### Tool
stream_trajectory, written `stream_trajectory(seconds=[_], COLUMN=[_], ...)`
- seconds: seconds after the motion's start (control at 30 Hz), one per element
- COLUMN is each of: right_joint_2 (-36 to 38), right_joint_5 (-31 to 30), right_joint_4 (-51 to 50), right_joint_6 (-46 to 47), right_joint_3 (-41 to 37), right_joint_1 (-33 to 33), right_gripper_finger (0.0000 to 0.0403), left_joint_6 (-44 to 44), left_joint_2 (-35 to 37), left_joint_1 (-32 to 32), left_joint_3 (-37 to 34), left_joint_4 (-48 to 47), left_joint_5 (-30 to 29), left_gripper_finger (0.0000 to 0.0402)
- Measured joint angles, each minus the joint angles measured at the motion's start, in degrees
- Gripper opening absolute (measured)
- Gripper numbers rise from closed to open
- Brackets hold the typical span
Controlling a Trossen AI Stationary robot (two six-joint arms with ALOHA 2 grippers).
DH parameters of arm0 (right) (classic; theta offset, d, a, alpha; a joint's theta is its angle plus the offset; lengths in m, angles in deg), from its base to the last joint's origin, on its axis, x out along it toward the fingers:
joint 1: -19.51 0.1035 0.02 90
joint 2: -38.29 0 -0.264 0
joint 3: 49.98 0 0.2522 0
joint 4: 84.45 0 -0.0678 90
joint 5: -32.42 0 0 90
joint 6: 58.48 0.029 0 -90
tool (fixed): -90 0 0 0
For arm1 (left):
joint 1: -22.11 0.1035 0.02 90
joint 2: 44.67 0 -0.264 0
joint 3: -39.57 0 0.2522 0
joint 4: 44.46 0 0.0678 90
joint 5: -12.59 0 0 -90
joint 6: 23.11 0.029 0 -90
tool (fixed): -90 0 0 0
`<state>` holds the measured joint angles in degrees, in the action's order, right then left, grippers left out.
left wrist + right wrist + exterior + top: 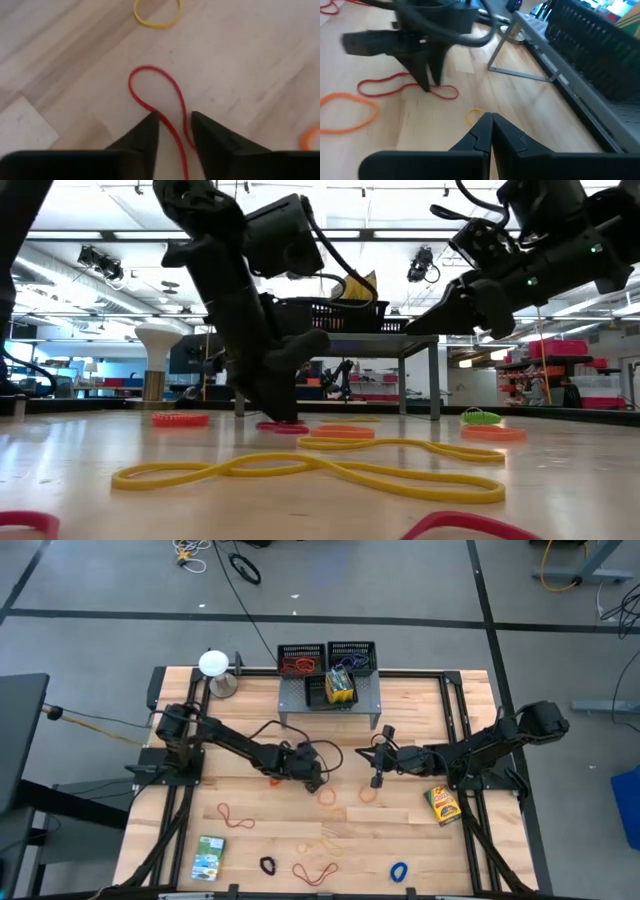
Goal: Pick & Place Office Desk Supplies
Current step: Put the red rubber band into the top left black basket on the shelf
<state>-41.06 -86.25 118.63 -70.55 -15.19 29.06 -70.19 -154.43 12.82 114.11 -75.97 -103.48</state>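
Two dark arms low over a wooden table (420,700) strewn with office supplies. At far left, near the front edge, a green-white card box (209,858), lying flat and well apart from both arms. Just right of it, a loose orange-red rubber band (237,817) and a small black band (267,864). Left gripper (175,117) down at the tabletop near the middle, jaws parted by a narrow gap, tips set either side of both strands of a red rubber band (149,68) lying flat on the wood; no telling whether the strands are pinched. Small yellow band (157,25) just beyond the red loop. Behind, at the table's far edge, a grey perforated shelf (330,710) carrying three black mesh trays (301,659) and a yellow-green card box (341,688). Toward the front, pale yellow bands (325,838) and a red-orange band (315,873); between the two grippers, two orange bands (327,796). Right gripper (491,116) right of centre, raised off the table, jaws pressed together and holding nothing. Farther right, a blue band (399,870) near the front and a second yellow-green card box (441,804) flat beside the right arm.
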Motion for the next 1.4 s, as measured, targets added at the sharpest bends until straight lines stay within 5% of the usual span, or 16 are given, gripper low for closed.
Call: stream_trajectory(seconds=[0.2, 0.37, 0.7, 0.93, 1.17, 1.4], right_joint_2=[0.0, 0.0, 0.0, 0.0, 0.0, 0.0], right_joint_5=[-0.1, -0.1, -0.1, 0.0, 0.1, 0.1], right_joint_4=[1.6, 2.9, 2.3, 4.2, 5.4, 6.0], right_joint_6=[-2.2, -1.7, -1.0, -2.4, -2.2, -3.1], right_joint_3=[0.0, 0.0, 0.0, 0.0, 0.0, 0.0], right_joint_1=[-2.5, -4.5, -4.7, -6.2, -8.0, -7.9], right_gripper_finger=[0.0016, 0.0015, 0.0015, 0.0015, 0.0015, 0.0015], left_joint_6=[4.3, 9.5, 20.0, 38.1, 56.9, 64.2], left_joint_2=[0.1, 5.2, 27.9, 38.9, 39.0, 33.5], left_joint_1=[-1.2, -2.1, -1.3, 8.9, 27.5, 41.0], left_joint_3=[1.1, 0.8, 1.0, 2.7, 3.3, 3.3], left_joint_4=[-3.3, -6.9, -12.6, -9.7, 5.7, 16.6], left_joint_5=[1.9, 3.5, -3.1, -9.7, 5.7, 17.2], left_gripper_finger=[0.0011, 0.0005, 0.0003, 0.0003, 0.0003, 0.0003])
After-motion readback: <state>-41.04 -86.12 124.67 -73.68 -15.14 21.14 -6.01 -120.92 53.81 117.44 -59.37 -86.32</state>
